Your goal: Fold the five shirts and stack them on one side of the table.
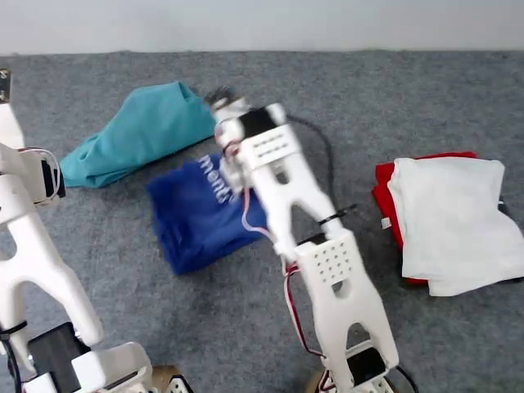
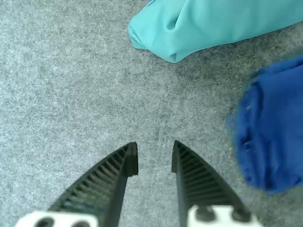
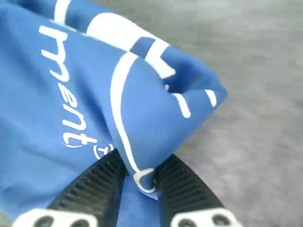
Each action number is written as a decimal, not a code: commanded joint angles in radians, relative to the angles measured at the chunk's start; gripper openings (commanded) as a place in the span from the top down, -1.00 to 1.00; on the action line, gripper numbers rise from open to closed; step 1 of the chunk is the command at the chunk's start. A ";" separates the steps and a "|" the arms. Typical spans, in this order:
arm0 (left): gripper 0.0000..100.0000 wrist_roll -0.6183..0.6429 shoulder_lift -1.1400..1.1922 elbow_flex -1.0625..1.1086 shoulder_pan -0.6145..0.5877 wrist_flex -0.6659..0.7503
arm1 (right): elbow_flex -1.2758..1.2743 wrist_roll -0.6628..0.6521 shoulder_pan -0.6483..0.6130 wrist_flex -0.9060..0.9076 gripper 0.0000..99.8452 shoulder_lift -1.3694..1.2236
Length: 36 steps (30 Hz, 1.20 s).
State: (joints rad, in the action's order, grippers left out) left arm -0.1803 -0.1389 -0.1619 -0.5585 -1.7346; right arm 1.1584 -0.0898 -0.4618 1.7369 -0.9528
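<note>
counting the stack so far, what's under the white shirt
A red shirt lies under the white shirt, showing along its left and far edges. A dark sliver peeks out on the right; the white shirt covers the rest, so what it is cannot be told.

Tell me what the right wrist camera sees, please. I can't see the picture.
The right gripper pinches a fold of the blue shirt, which has white lettering on it. The grey table lies beyond the shirt.
</note>
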 commanded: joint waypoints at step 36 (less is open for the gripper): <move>0.76 0.008 -0.015 0.030 0.006 -0.017 | -0.239 0.307 0.641 0.059 0.98 0.659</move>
State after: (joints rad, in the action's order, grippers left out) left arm -0.1803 -0.1389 -0.1297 -0.5585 -1.7346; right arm 0.9651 0.1956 0.1657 1.7553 -0.4158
